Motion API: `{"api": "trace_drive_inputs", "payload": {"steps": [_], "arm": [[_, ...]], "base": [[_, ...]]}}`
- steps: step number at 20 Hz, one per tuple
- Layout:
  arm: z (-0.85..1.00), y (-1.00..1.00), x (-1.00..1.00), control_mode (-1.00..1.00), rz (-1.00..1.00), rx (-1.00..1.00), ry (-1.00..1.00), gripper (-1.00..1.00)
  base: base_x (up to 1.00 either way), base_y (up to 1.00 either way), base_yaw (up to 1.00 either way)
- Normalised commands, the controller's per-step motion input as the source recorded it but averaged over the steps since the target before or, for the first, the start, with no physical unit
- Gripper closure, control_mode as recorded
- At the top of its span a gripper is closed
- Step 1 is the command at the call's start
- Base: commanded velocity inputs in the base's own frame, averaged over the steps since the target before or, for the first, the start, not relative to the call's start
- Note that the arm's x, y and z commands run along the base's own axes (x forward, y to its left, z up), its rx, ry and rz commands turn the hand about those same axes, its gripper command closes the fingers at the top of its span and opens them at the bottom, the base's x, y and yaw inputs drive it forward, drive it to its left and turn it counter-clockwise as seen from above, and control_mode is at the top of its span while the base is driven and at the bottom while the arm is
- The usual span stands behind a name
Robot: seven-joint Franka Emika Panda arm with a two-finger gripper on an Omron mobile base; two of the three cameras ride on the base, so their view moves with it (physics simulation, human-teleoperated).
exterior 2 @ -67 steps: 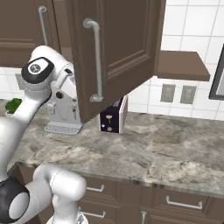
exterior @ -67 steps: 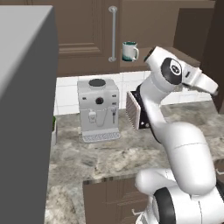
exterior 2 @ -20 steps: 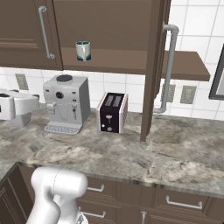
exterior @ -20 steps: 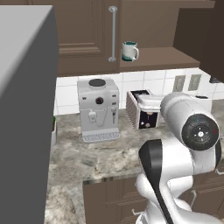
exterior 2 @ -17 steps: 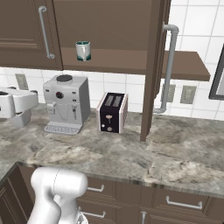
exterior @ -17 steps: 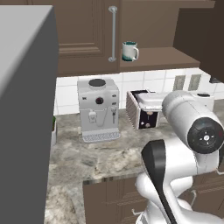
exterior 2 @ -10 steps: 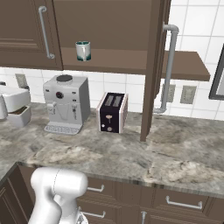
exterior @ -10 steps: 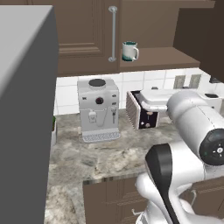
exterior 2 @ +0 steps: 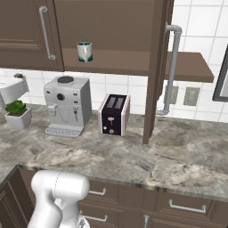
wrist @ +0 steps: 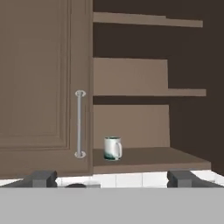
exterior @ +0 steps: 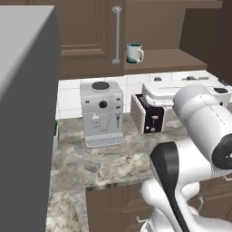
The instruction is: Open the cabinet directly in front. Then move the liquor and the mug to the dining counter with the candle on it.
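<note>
Cabinet (wrist: 43, 87) right door open, mug (wrist: 112, 148) on bottom shelf, gripper (wrist: 112, 177) spread apart

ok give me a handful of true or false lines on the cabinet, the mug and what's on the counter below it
1. The cabinet's right door is swung open. True.
2. The mug lies on its side on the counter. False: it stands upright on the cabinet's bottom shelf.
3. A coffee machine and a toaster stand side by side on the counter. True.
4. The gripper is shut on the mug. False: its jaws stand open, well short of the mug.
5. The cabinet's left door is open too. False: it is closed, its bar handle beside the mug.
</note>
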Motion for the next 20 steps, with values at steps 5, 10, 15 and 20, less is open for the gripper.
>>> {"api": "trace_drive_inputs", "payload": {"steps": [5,10,15,20], "arm": [[0.34,0.12,0.76,-1.00,0.06,0.00,-0.02,-1.00],[0.27,0.20,0.83,-1.00,0.07,0.00,0.00,-1.00],[0.01,0.43,0.66,-1.00,0.08,-0.02,0.00,-1.00],[0.00,0.14,0.46,-1.00,0.01,-0.02,0.01,-1.00]], "base": [[0.00,0.00,0.00],[0.00,0.00,0.00],[0.00,0.00,0.00],[0.00,0.00,0.00]]}}
